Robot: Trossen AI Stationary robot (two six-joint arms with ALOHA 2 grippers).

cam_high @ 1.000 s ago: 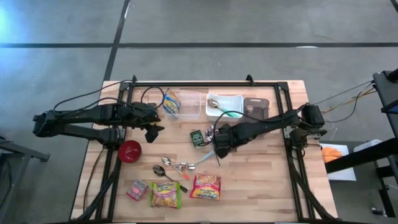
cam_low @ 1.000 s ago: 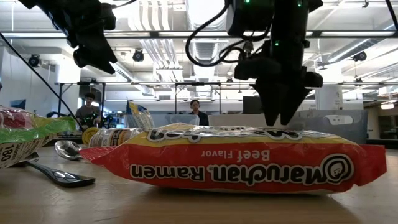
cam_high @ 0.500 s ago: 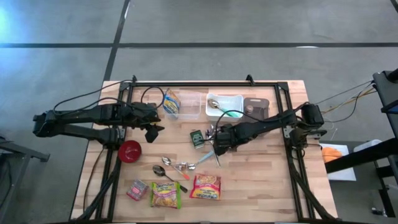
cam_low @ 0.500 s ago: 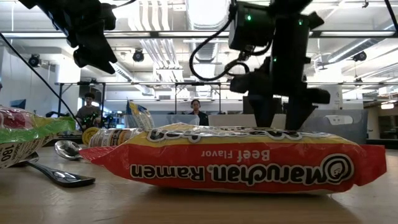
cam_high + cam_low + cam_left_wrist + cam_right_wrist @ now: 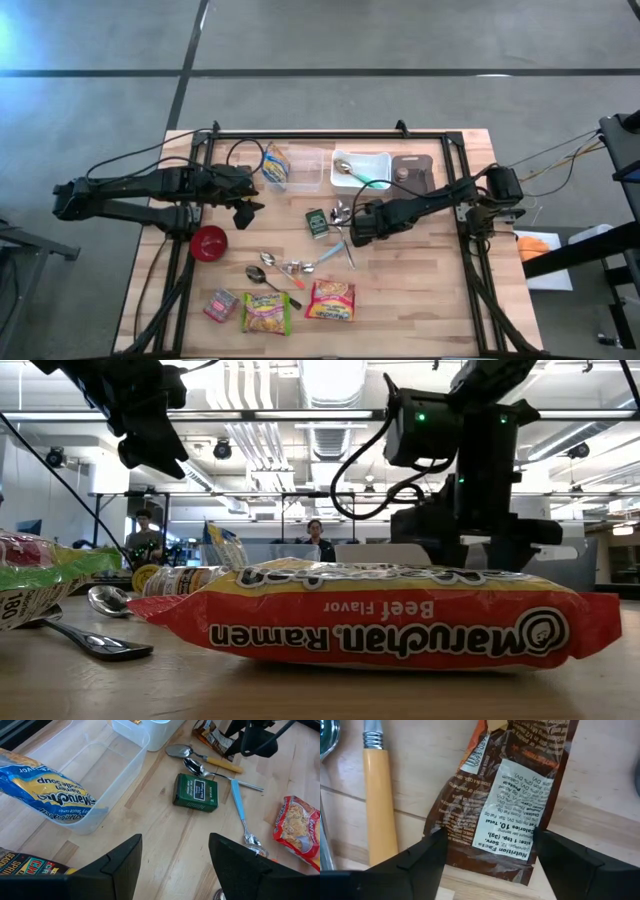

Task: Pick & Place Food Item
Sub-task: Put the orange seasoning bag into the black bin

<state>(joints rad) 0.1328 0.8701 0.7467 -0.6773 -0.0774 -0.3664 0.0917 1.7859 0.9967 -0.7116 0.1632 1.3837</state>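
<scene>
A brown food packet [image 5: 510, 805] with a white nutrition label lies flat on the wooden table. My right gripper [image 5: 490, 865] points down over it, open, with one finger on each side of the packet's end. I cannot tell whether they touch it. In the high view the right gripper [image 5: 360, 226] covers the packet at the table's middle. In the left wrist view the packet [image 5: 212, 737] shows under it. My left gripper [image 5: 245, 212] waits open above the table's left part.
A yellow-handled utensil [image 5: 380, 805] lies right beside the packet, with spoons [image 5: 200, 770] and a green box [image 5: 317, 222] close by. Clear containers [image 5: 305, 170], one holding a yellow noodle bag [image 5: 275, 167], stand at the far edge. A red bowl [image 5: 208, 242] and ramen packs [image 5: 330, 300] lie nearer.
My right gripper has come down toward the table, shifted a little toward the right edge, rolled about its own axis and opened wider. Its fingertips now sink behind the ramen pack in the low view.
</scene>
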